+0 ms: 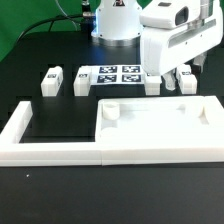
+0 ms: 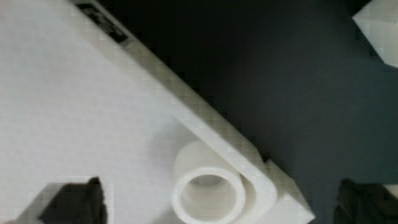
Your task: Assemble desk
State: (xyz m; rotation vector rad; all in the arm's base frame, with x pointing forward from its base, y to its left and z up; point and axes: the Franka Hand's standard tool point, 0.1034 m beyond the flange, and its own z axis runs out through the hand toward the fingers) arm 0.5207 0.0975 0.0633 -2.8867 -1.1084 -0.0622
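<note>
Non-task items: marker board [image 1: 110, 77] with four tags lying flat at the back of the black table [image 1: 60, 118], white U-shaped border wall [image 1: 55, 152] running along the front and up the exterior view's left, green backdrop [image 1: 20, 25] behind, dark cable [image 1: 50, 22] crossing it.

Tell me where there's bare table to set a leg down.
The black table patch between the border wall and the desk top is free. Farther back in the exterior view it is crowded: the marker board, the legs and the open gripper stand in one row.
</note>
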